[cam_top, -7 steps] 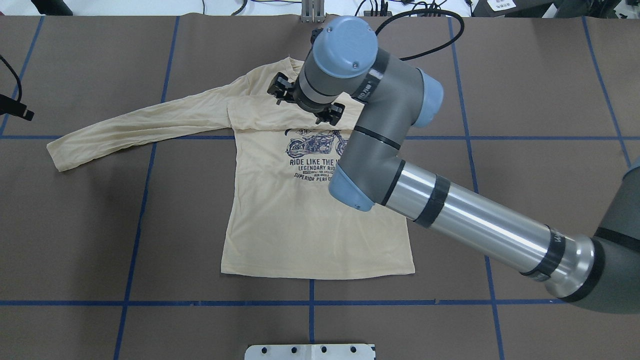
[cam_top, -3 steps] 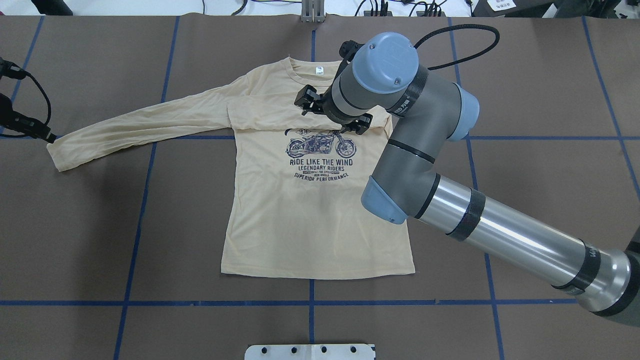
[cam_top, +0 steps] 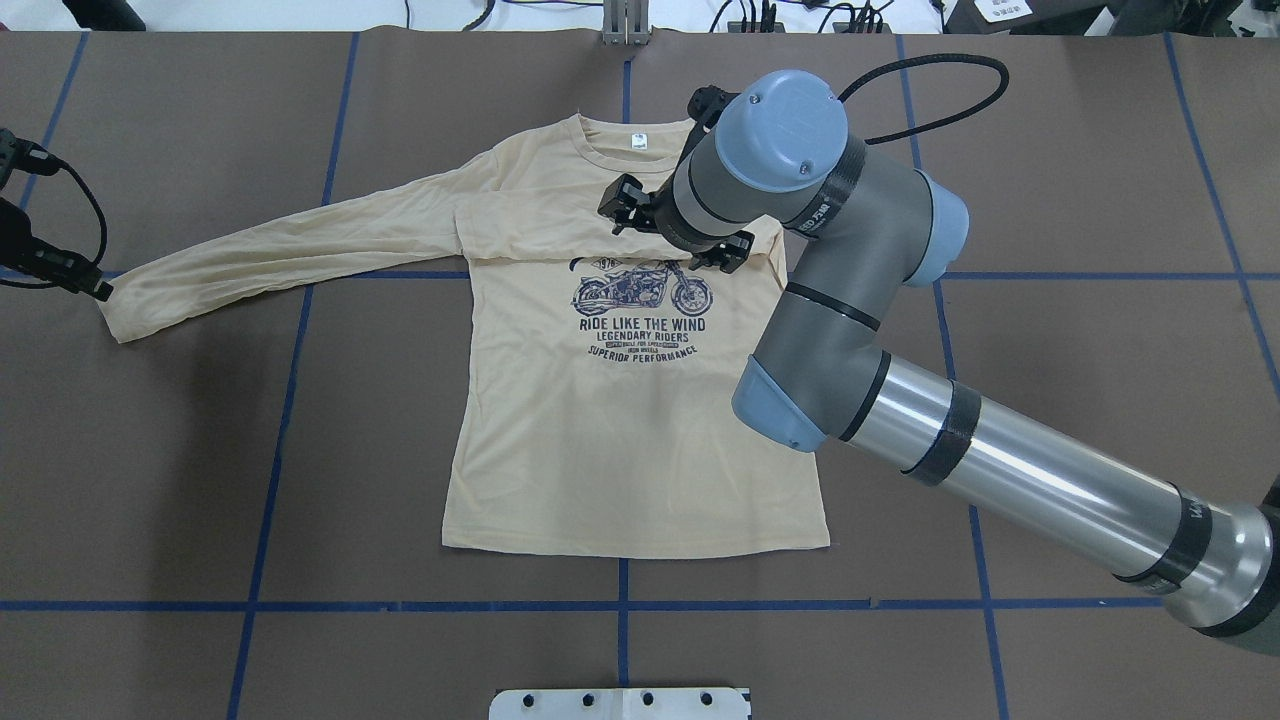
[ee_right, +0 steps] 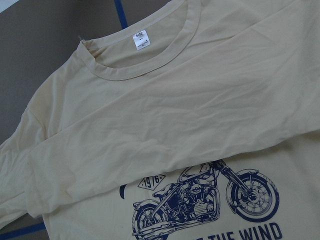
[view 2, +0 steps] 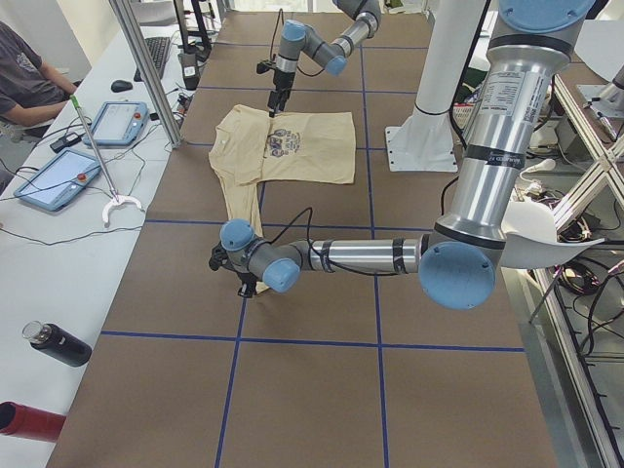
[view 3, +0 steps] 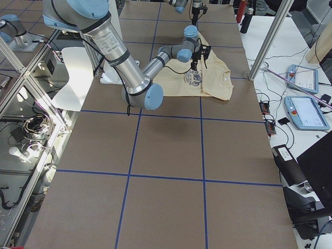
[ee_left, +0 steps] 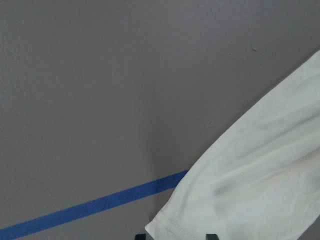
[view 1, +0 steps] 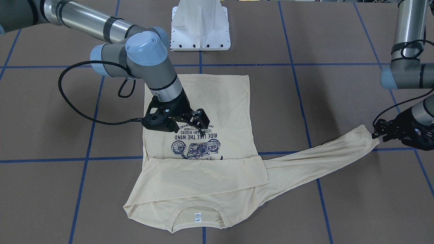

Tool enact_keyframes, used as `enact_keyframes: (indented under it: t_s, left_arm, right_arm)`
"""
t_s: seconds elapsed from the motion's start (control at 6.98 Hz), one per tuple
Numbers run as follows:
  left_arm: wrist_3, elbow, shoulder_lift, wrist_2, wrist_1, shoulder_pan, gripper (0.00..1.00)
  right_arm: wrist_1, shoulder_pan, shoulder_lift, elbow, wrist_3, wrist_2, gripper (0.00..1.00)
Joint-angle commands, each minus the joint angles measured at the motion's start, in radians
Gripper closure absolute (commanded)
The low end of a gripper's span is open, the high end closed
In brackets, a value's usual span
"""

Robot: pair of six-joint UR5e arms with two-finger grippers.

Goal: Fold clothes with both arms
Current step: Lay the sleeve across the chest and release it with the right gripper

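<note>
The clothes are one cream-yellow long-sleeved T-shirt [cam_top: 620, 450] lying flat, print up, on the brown table. One sleeve [view 1: 203, 173] is folded across the chest below the collar; its white neck label [ee_right: 139, 41] shows. The other sleeve stretches out sideways to its cuff [cam_top: 125, 310]. My left gripper [cam_top: 95, 290] sits low at that cuff, open, with the cuff edge [ee_left: 170, 225] between its two fingertips. My right gripper [view 1: 191, 128] hovers open over the chest print, holding nothing.
The white pedestal base [view 1: 200, 27] stands at the robot's side of the table. Blue tape lines [cam_top: 280, 420] grid the brown mat. In the exterior left view a person [view 2: 24, 78] sits at a side bench with tablets [view 2: 58, 175] and bottles [view 2: 58, 343].
My right arm has swung from over the collar toward the overhead view's right, uncovering the neck label. My left gripper has come in from the left edge to the sleeve cuff.
</note>
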Motion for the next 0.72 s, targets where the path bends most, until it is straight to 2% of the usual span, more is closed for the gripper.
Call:
enact_keyframes:
  t_s: [0.0, 0.57]
  left_arm:
    - [0.0, 0.01, -0.003, -0.001, 0.0, 0.004, 0.52]
    - [0.003, 0.041, -0.017, 0.001, -0.001, 0.012, 0.52]
  right_arm:
    - [-0.004, 0.001, -0.031, 0.038, 0.001, 0.0, 0.0]
    - [-0.006, 0.002, -0.042, 0.044, 0.001, -0.003, 0.0]
